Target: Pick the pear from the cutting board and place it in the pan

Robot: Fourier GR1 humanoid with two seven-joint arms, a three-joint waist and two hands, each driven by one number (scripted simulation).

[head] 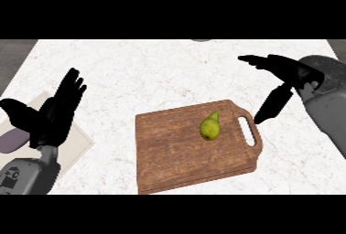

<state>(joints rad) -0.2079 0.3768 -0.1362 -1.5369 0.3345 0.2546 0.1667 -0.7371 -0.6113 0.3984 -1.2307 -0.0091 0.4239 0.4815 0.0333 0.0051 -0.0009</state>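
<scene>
**While the pear lies on the cutting board, both hands are empty**

The right hand hovers beside the board's handle end, fingers straight, holding nothing. The left hand rests open near the left edge, fingers up.

Half out of view at left, a purplish-grey object, partly behind the left hand.
</scene>
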